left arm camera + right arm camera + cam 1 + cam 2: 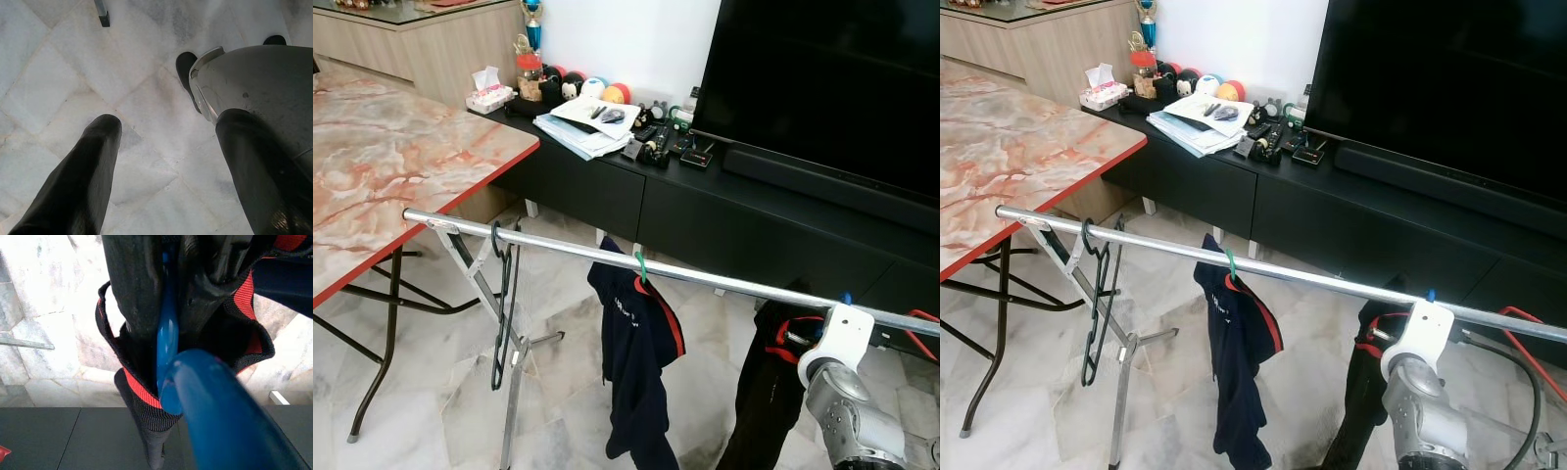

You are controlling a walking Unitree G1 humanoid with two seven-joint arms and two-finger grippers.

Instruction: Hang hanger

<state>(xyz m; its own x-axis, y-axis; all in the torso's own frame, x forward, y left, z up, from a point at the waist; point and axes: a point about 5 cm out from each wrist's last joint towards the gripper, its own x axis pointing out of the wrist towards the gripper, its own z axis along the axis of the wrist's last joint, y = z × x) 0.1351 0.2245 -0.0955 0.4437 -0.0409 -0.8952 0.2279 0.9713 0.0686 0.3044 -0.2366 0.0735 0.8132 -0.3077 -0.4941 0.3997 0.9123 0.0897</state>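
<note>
A silver clothes rail [607, 253] runs across the room in front of a long black TV cabinet [685, 211], with a marble-patterned worktop [382, 157] on the left. At the rail's left end hangs an empty black hanger [501, 313]. Near the middle, a navy garment with red trim [636, 372] hangs from a green hook [641, 266].

Further right, the robot's right arm [842, 392] reaches up to the rail, just beside a black garment with red trim [769, 392]. In the right wrist view, the right tool [164, 308] has its black fingers [132, 289] closed around a blue hanger [168, 333] with that black and red garment on it. A small blue tip [846, 297] shows at the rail above the arm.

The left tool [166, 161] hangs low over the white marble floor [58, 83], its two fingers spread apart and holding nothing.
</note>
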